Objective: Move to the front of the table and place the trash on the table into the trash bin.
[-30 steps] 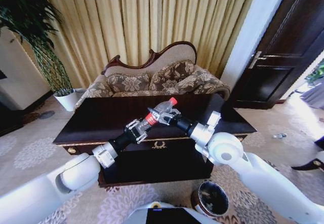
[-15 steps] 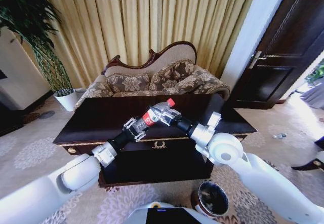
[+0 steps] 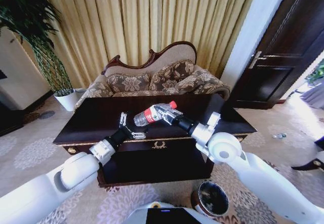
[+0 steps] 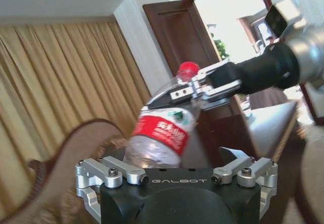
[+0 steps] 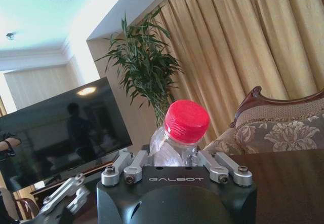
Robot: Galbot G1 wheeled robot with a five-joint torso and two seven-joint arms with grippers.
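The trash in view is a clear plastic bottle (image 3: 152, 114) with a red label and red cap, held in the air above the dark-brown table (image 3: 96, 116). My right gripper (image 3: 163, 111) is shut on its upper part, just below the cap (image 5: 186, 121). My left gripper (image 3: 128, 126) stands open a little below and to the left of the bottle's base, apart from it. In the left wrist view the bottle (image 4: 161, 133) hangs ahead of the spread fingers (image 4: 109, 171), clamped by the right gripper (image 4: 200, 88). The trash bin (image 3: 210, 198) stands on the carpet near my right side.
A floral sofa (image 3: 157, 79) sits behind the table in front of gold curtains. A white plant pot (image 3: 66, 100) is at the far left, and a dark door (image 3: 283, 46) at the right. Carpet lies between table and bin.
My left gripper has opened, let go of the bottle's base and drawn back to the left. The bottle has passed to my right gripper, now lying more level.
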